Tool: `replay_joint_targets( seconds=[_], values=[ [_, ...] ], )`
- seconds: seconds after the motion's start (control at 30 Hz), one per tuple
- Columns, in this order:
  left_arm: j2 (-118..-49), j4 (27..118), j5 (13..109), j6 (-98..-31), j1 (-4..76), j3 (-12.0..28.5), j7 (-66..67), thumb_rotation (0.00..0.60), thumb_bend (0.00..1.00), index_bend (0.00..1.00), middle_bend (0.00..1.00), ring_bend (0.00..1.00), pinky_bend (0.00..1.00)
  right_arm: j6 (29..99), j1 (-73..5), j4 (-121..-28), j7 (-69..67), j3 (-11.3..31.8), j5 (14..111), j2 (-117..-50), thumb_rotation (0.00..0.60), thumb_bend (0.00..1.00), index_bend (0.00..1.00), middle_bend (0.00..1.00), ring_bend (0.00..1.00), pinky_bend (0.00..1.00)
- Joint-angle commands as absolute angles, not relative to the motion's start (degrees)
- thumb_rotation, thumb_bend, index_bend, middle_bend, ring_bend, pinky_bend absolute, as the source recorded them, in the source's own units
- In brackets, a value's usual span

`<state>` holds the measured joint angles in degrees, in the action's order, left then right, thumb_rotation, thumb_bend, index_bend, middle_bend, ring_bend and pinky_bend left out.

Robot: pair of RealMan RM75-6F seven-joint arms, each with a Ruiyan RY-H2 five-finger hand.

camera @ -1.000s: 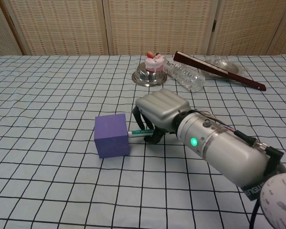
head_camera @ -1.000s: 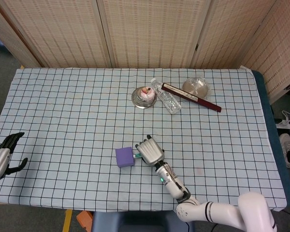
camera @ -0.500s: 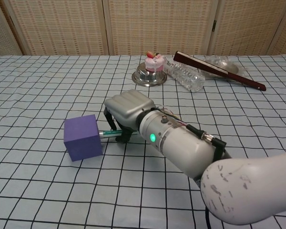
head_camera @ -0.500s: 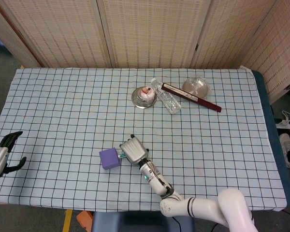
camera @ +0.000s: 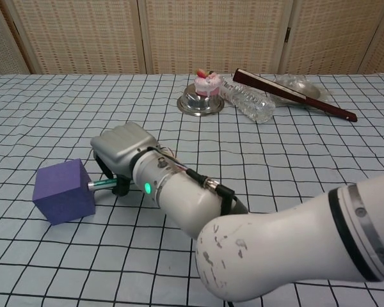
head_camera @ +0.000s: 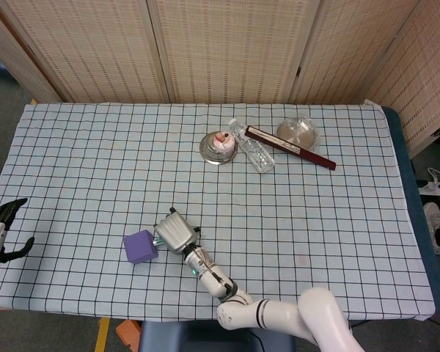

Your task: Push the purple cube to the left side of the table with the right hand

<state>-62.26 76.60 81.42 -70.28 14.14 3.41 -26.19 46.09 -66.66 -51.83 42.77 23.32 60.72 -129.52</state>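
The purple cube (head_camera: 140, 246) (camera: 63, 191) lies on the checked tablecloth, left of centre near the front edge. My right hand (head_camera: 173, 232) (camera: 120, 156) is right beside it, fingers curled in, and the marker pen it holds touches the cube's right face. The right forearm (camera: 179, 198) stretches back toward the camera with a green light on it. My left hand (head_camera: 1, 233) hangs at the table's far left front edge, fingers apart, holding nothing; the chest view does not show it.
At the back centre stand a metal dish with a small cake (head_camera: 219, 144) (camera: 207, 89), a plastic bottle (head_camera: 253, 147) lying down, a dark long box (head_camera: 290, 147) and a glass bowl (head_camera: 297, 132). Folding screens close the back.
My right hand has swept left across the cloth, and the purple cube has slid left ahead of it. The left hand has barely moved.
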Motion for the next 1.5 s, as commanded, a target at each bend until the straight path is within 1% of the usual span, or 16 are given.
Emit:
replay_joint_targets(
  seconds=[0.03,0.13,0.23,0.3,0.5,0.6,0.7,0.8,0.9,1.07,1.2,1.3,1.43,1.5],
  values=[
    [-61.92,76.57,81.65,-70.59,13.94,3.41,-27.09,0.600,0.40,0.02,0.05,0.02,0.21,44.71,-70.38,-50.38,40.92,23.69,58.55,-130.00,0.600,0.44,0.97,0.81,0.52,0.32],
    [-61.65,76.43,81.97,-70.77,13.84,3.36,-28.13,0.600,0.40,0.02,0.05,0.02,0.21,43.57,-74.29,-49.19,39.56,22.82,54.95,-130.00,0.600,0.44,0.97,0.81,0.52,0.32],
    [-61.57,76.36,81.99,-70.75,13.82,3.36,-28.51,0.600,0.40,0.02,0.05,0.02,0.21,43.24,-75.51,-48.85,39.14,22.49,53.60,-130.00,0.600,0.44,0.97,0.81,0.52,0.32],
    [-61.38,76.07,81.80,-70.84,13.66,3.48,-29.27,0.600,0.40,0.02,0.05,0.02,0.21,42.29,-78.80,-48.40,37.98,21.68,50.82,-130.00,0.600,0.44,0.97,0.81,0.52,0.32],
    [-61.43,75.49,82.01,-70.55,13.79,3.46,-30.05,0.600,0.40,0.02,0.05,0.02,0.21,44.05,-85.79,-47.02,34.27,17.00,43.72,-130.00,0.600,0.44,0.97,0.81,0.52,0.32],
    [-61.48,75.46,82.17,-70.64,13.90,3.54,-30.17,0.600,0.40,0.02,0.05,0.02,0.21,45.47,-87.29,-46.44,33.28,14.99,42.30,-130.00,0.600,0.44,0.97,0.81,0.52,0.32],
    [-61.64,75.41,82.37,-71.03,13.86,3.58,-29.71,0.600,0.40,0.02,0.05,0.02,0.21,47.75,-87.12,-45.84,33.33,12.97,41.72,-130.00,0.600,0.44,0.97,0.81,0.52,0.32],
    [-61.63,75.73,82.21,-70.99,13.81,3.53,-28.86,0.600,0.40,0.02,0.05,0.02,0.21,51.30,-85.06,-45.81,34.09,11.52,42.70,-130.00,0.600,0.44,0.97,0.81,0.52,0.32],
    [-61.72,76.07,82.00,-71.30,13.68,3.63,-27.71,0.600,0.40,0.02,0.05,0.02,0.21,56.41,-80.83,-47.15,34.84,9.77,45.75,-129.19,0.600,0.44,0.97,0.81,0.52,0.32],
    [-62.03,76.68,81.85,-71.93,13.55,3.78,-25.47,0.600,0.40,0.02,0.05,0.02,0.21,65.80,-70.78,-58.48,38.54,4.24,50.37,-120.81,0.600,0.44,0.97,0.81,0.52,0.32],
    [-62.31,77.45,81.11,-71.95,13.45,3.95,-23.15,0.600,0.40,0.02,0.05,0.02,0.21,72.79,-63.13,-70.28,40.83,1.24,52.22,-111.81,0.600,0.44,0.97,0.81,0.52,0.32],
    [-62.60,77.99,80.60,-71.82,13.49,4.10,-21.45,0.600,0.40,0.02,0.05,0.02,0.21,76.65,-58.66,-77.23,41.63,-0.89,54.02,-105.89,0.600,0.44,0.97,0.81,0.52,0.32],
    [-63.09,78.31,80.08,-71.31,13.75,4.19,-19.29,0.600,0.40,0.02,0.05,0.02,0.21,79.99,-53.29,-82.63,41.78,-4.00,56.12,-100.13,0.600,0.44,0.96,0.81,0.52,0.32],
    [-63.36,78.46,79.81,-71.18,13.83,4.25,-18.21,0.600,0.40,0.02,0.05,0.02,0.21,81.43,-50.41,-83.86,41.65,-5.73,57.11,-97.95,0.600,0.44,0.95,0.81,0.52,0.32]
  ],
)
